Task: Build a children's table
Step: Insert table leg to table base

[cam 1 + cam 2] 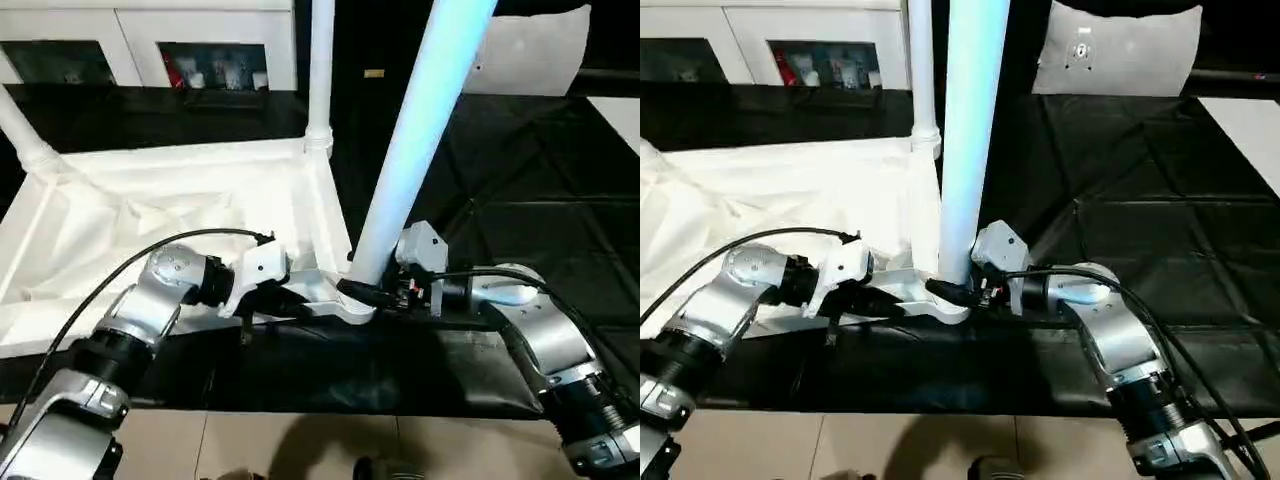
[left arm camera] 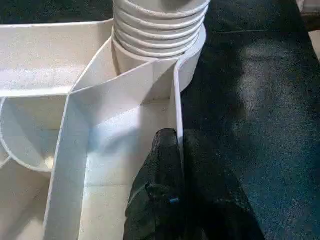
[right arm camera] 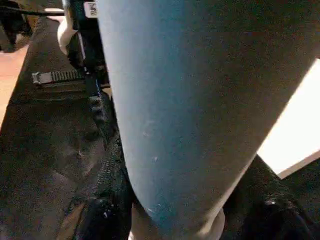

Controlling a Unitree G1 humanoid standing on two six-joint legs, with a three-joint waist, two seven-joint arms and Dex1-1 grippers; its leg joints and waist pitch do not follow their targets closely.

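The children's table top [image 1: 150, 220] lies upside down on a black mat, ribs facing up. Two white legs [image 1: 320, 70] [image 1: 25, 130] stand in its far corner sockets. A third leg [image 1: 410, 150] rises, tilted, from the near right corner socket [image 1: 350, 305]. My right gripper [image 1: 368, 293] is closed around the base of this leg, one finger [image 3: 100, 215] on each side of the leg [image 3: 190, 100]. My left gripper [image 1: 290, 295] is shut on the top's near rim wall [image 2: 177, 115] just beside that socket, with a black finger [image 2: 167, 155] inside the rim.
The black mat [image 1: 520, 200] extends to the right of the table top. A white cabinet [image 1: 150, 40] and a pale panel [image 1: 530, 50] stand at the back. Tan floor [image 1: 300, 440] lies in front.
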